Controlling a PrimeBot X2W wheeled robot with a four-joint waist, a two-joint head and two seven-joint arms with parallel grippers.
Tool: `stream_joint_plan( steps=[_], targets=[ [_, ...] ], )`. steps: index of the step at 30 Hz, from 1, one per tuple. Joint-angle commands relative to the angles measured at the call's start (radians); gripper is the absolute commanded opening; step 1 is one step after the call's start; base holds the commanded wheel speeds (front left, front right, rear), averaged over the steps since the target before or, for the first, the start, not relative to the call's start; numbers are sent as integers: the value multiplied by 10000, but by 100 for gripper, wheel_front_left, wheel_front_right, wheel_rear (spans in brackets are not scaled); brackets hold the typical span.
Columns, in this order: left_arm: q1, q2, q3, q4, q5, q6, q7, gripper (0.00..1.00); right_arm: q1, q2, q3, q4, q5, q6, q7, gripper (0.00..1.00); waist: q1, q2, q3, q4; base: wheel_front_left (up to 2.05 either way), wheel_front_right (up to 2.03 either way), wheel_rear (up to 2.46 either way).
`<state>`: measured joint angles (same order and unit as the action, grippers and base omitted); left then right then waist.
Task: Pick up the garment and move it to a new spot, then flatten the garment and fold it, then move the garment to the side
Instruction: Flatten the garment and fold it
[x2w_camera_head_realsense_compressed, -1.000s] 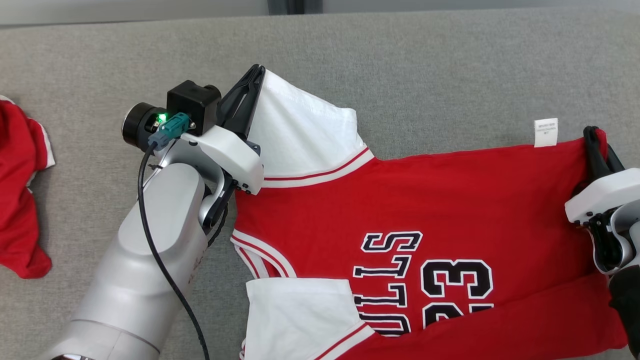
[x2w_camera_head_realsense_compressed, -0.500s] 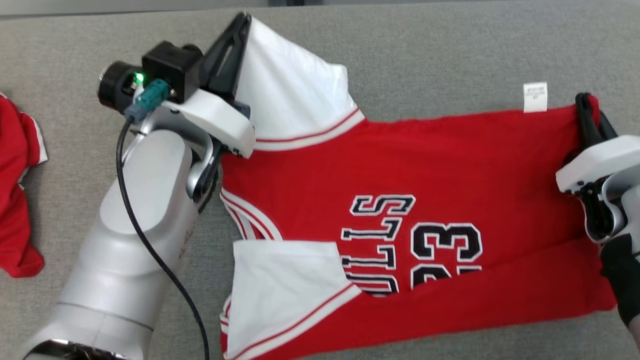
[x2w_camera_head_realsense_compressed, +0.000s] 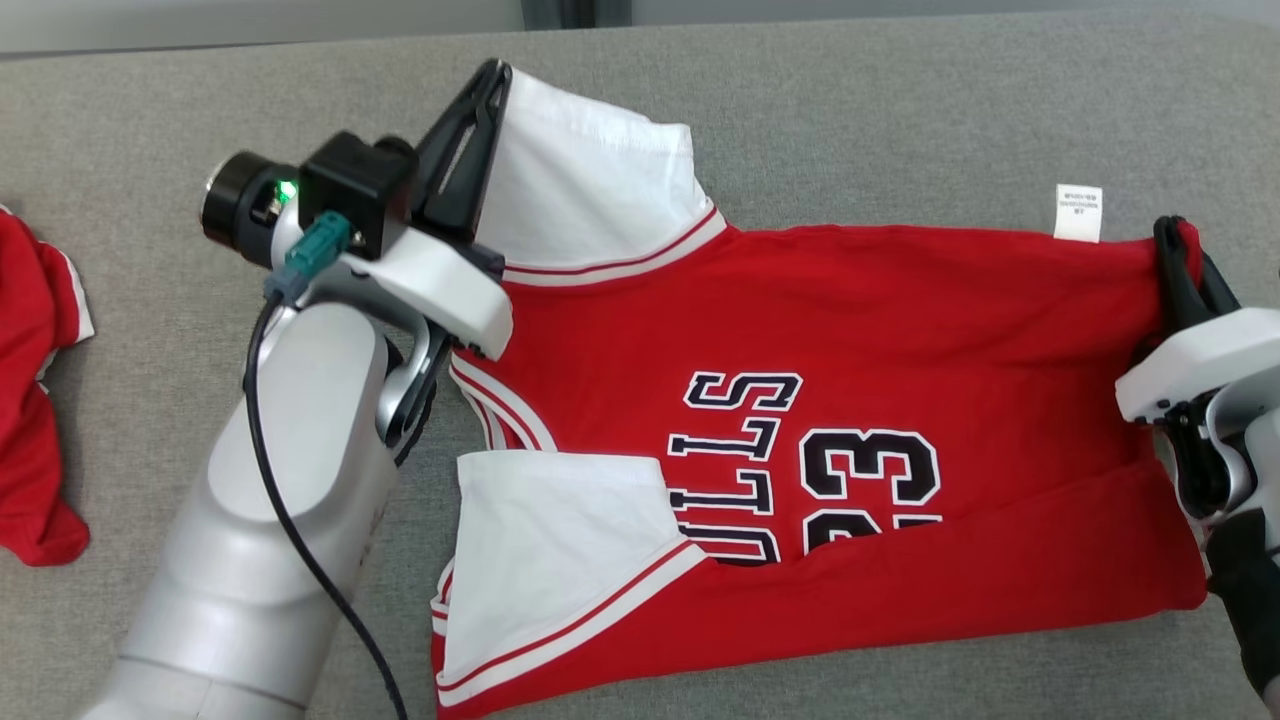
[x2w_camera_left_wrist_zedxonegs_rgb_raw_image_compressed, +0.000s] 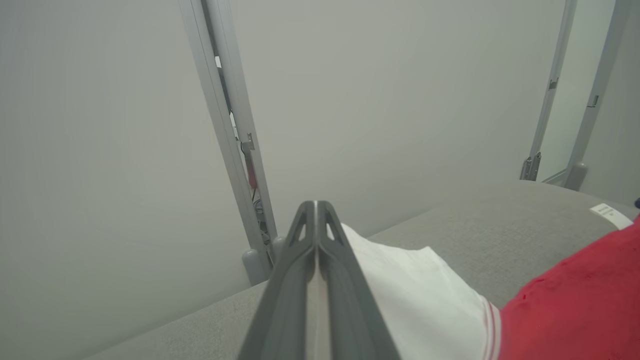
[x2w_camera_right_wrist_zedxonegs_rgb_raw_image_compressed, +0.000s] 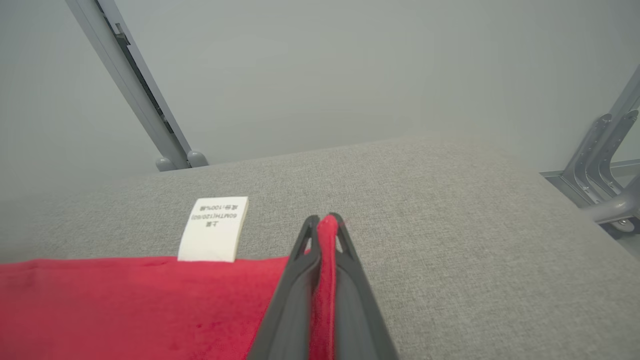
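The garment (x2w_camera_head_realsense_compressed: 880, 330) is a red jersey with white sleeves and black lettering, stretched sideways across the grey cushioned surface (x2w_camera_head_realsense_compressed: 850, 110). My left gripper (x2w_camera_head_realsense_compressed: 492, 75) is shut on the far white sleeve (x2w_camera_head_realsense_compressed: 590, 190), holding its corner up. In the left wrist view the fingers (x2w_camera_left_wrist_zedxonegs_rgb_raw_image_compressed: 316, 210) meet with the white sleeve (x2w_camera_left_wrist_zedxonegs_rgb_raw_image_compressed: 415, 295) beside them. My right gripper (x2w_camera_head_realsense_compressed: 1168, 232) is shut on the red hem corner at the right. The right wrist view shows red cloth (x2w_camera_right_wrist_zedxonegs_rgb_raw_image_compressed: 326, 235) pinched between the fingers, with a white care label (x2w_camera_right_wrist_zedxonegs_rgb_raw_image_compressed: 215, 227) next to them. The near white sleeve (x2w_camera_head_realsense_compressed: 560, 540) lies folded over the jersey's front.
Another red garment (x2w_camera_head_realsense_compressed: 35, 400) lies crumpled at the left edge of the surface. Grey metal frame posts (x2w_camera_left_wrist_zedxonegs_rgb_raw_image_compressed: 235, 140) and a pale wall stand behind the cushion's far edge. Bare grey cushion lies beyond the jersey.
The jersey's upper edge sits higher and is drawn flatter and straighter than a second ago. Both grippers stayed shut on their corners; my left one rose, then eased back.
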<state>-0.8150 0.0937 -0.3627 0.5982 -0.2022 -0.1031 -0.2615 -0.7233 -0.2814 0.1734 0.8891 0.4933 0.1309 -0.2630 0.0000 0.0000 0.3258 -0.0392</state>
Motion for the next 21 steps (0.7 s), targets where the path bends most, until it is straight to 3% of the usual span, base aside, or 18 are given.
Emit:
stream_joint_plan(
  steps=[1, 21],
  targets=[
    [324, 142, -4, -186, 98, -62, -34, 0, 295, -68, -52, -166, 6, -1, 2, 0, 0, 0, -156, 31, 0, 0, 0],
    [3148, 438, 21, -1951, -268, -263, -36, 0, 2181, -234, -522, -1041, -113, -1, 2, 0, 0, 0, -1232, 308, 0, 0, 0]
  ],
)
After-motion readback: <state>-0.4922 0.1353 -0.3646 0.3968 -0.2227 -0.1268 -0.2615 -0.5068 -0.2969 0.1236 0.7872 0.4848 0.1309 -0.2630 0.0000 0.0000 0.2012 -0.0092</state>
